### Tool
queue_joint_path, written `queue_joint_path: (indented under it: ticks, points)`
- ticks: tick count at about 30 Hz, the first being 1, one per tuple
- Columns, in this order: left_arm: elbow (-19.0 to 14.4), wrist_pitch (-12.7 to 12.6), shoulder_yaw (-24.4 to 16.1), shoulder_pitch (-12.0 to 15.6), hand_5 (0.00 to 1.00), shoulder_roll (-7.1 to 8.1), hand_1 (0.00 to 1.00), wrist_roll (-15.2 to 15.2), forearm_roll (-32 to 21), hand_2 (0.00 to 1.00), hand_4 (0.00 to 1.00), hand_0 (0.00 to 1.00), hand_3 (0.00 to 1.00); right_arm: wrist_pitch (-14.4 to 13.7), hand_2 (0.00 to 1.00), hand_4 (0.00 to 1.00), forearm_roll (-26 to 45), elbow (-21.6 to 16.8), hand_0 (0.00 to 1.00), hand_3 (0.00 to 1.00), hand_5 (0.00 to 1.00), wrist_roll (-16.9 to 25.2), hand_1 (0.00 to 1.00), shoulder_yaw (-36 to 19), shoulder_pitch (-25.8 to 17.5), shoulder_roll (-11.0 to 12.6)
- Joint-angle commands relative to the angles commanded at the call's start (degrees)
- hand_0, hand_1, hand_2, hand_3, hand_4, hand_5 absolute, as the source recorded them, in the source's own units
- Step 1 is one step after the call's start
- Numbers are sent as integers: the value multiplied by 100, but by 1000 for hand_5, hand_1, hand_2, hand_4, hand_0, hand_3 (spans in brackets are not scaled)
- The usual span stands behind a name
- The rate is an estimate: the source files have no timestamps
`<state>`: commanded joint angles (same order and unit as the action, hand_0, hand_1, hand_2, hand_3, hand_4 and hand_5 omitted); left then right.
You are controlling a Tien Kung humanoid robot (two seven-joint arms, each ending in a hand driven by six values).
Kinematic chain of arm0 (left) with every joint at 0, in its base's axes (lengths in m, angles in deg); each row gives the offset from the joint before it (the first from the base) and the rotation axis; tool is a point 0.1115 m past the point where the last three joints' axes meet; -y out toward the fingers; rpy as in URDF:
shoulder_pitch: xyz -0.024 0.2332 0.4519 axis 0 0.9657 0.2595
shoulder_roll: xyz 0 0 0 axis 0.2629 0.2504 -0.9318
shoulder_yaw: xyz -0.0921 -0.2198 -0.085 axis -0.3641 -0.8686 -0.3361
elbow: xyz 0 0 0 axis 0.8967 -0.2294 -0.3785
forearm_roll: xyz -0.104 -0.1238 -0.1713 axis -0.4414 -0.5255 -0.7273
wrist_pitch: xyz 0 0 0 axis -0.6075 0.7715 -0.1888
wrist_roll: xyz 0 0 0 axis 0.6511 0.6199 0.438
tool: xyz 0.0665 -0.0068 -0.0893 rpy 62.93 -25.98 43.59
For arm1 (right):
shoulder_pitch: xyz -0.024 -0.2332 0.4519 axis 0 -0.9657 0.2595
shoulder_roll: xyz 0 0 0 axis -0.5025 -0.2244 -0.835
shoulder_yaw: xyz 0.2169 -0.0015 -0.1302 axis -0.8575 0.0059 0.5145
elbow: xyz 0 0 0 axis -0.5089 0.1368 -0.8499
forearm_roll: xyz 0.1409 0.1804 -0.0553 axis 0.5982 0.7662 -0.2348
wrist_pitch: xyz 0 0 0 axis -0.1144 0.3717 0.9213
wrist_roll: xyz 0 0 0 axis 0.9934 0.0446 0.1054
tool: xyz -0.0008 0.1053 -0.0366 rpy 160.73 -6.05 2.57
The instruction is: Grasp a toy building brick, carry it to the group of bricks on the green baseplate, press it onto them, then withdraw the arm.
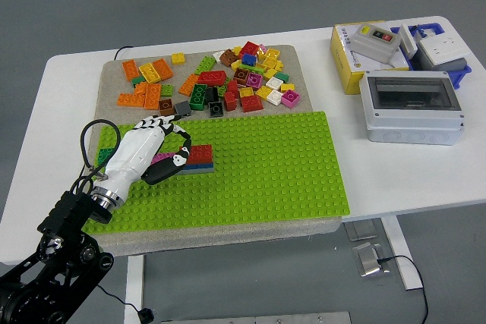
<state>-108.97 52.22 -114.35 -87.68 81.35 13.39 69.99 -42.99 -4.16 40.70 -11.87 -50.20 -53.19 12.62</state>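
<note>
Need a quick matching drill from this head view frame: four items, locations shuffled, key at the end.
Items:
1. left hand
2. loose brick pile
3. grey enclosure box
4. yellow box

Places:
A. far right of the table, behind the grey enclosure
B. over the stacked bricks on the green baseplate
C. right of the baseplate
D. on the mat behind the baseplate

Pairs: 1-B, 2-D, 3-C, 4-A

Lighting: we see bright, even light from overhead.
Shadows: we note soft ones under the left hand (144,149).
Glare: mild on the white table (395,172).
Focus: sharp throughout.
</note>
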Motion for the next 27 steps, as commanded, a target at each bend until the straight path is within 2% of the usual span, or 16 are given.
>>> queue_joint_path:
  ticks: [3, 4, 5, 8, 10, 11, 18, 27]
  points:
    - [-129, 36, -66, 7, 814, -5, 913, 38, -114, 899, 459, 955, 604, -5, 624, 461, 1, 0, 638, 619, 733, -2, 632, 8, -4, 0]
    - [-136, 61, -95, 12, 814, -14, 913, 55, -134, 899, 459, 955, 604, -8, 624, 461, 9, 0, 638, 619, 733, -3, 632, 20, -5, -2]
    - [-131, 81, -123, 19, 812, -21, 900, 63, -148, 880, 461, 955, 647, -11, 624, 461, 15, 0, 638, 619, 733, -4, 632, 30, -5, -4]
    - [-68, 128, -222, 51, 812, -48, 900, 35, -213, 880, 461, 955, 647, -21, 622, 462, 39, 0, 638, 619, 734, -9, 632, 59, -7, -13]
    - [13, 148, -304, 79, 812, -73, 900, -47, -299, 880, 461, 955, 647, -27, 622, 462, 47, 0, 638, 619, 734, -13, 632, 72, -10, -17]
    - [60, 169, -355, 99, 806, -87, 868, -90, -336, 843, 450, 948, 730, -30, 622, 461, 45, 0, 639, 621, 736, -15, 634, 76, -11, -20]
    - [184, 304, -852, 389, 794, -97, 859, -483, -596, 834, 442, 931, 754, -41, 629, 460, 35, 0, 641, 623, 737, -27, 633, 89, -35, -43]
    - [189, 371, -1276, 602, 781, -135, 856, -788, -721, 831, 437, 922, 746, -17, 633, 461, -26, 0, 641, 623, 739, -59, 633, 77, -51, -80]
